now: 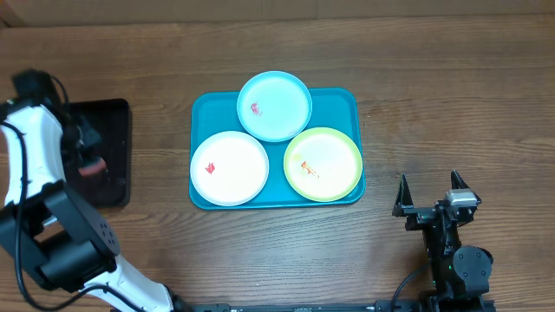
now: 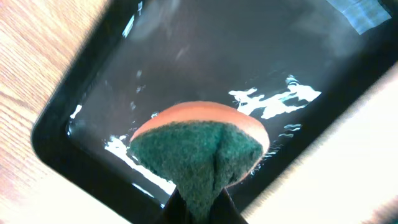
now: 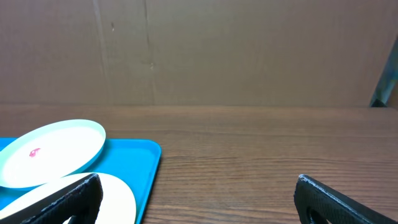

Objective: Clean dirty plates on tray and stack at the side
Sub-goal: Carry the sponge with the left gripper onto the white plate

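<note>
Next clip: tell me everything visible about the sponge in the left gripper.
The sponge is orange foam with a dark green scouring face turned toward the wrist camera. The left gripper pinches its near edge, creasing the pad into a fold. It hangs over the glossy, wet-looking black tray; contact with the tray cannot be told.

Turquoise-blue rectangular tray (image 1: 208, 113) with rounded corners and a raised rim, lying flat before me with its long side across my view and all three round plates on it. White plate (image 1: 230, 167) at near left with a red smear left of its centre, and yellow-green plate (image 1: 323, 164) at near right with an orange smear near its middle, both lying flat and side by side. Light blue plate (image 1: 274, 106) at the far middle, red smear left of centre, overhanging the tray's far rim and, in my right wrist view, seen beyond the nearer plate.
</note>
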Controlling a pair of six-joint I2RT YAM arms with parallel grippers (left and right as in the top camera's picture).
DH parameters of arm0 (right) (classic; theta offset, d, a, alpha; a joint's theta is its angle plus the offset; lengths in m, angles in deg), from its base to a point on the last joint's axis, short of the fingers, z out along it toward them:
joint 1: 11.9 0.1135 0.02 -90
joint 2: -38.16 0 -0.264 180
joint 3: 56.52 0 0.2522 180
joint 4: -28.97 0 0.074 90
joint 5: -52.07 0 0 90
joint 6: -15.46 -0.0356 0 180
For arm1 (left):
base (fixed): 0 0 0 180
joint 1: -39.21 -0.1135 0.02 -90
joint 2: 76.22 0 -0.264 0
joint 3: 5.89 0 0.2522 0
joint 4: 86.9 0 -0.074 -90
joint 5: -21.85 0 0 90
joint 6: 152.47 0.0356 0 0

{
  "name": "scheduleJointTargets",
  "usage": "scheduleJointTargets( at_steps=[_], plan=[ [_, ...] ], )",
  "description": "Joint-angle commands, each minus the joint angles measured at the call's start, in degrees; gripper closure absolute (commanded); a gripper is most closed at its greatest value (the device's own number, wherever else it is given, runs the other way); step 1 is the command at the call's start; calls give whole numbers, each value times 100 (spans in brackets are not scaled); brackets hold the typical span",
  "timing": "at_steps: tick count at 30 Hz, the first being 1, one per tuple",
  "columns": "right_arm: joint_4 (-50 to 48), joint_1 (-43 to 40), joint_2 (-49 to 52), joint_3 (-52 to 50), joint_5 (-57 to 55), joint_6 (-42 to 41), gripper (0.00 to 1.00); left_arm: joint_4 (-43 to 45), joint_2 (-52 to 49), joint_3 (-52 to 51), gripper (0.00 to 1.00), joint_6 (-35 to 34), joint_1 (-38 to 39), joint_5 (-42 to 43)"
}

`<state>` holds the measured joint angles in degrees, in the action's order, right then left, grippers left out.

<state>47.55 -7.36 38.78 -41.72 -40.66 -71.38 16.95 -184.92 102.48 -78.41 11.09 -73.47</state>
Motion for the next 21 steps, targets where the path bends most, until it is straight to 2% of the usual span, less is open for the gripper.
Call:
scheduleJointTargets(
  at_steps=[1,4,7,11,14,18,21],
  plan=[
    [-15,-11,-46,-57,44,-35,0,-225,901,763,96,-813,52,1410],
    [-17,-11,-46,-57,44,-35,0,-306,1338,791,96,-776,83,2835],
    [-15,-11,-46,-57,44,-35,0,-662,1554,791,96,-422,332,3368],
    [-15,-11,-46,-57,44,-35,0,-1360,1475,688,96,127,1082,3348],
    [-15,-11,-46,-57,44,-35,0,-1462,1344,280,96,439,1840,3311],
    [-15,-11,-46,-57,44,-35,0,-909,1102,-643,96,280,2898,2844],
    [-15,-11,-46,-57,44,-35,0,-424,824,-1226,96,-391,3552,1947]
  ],
)
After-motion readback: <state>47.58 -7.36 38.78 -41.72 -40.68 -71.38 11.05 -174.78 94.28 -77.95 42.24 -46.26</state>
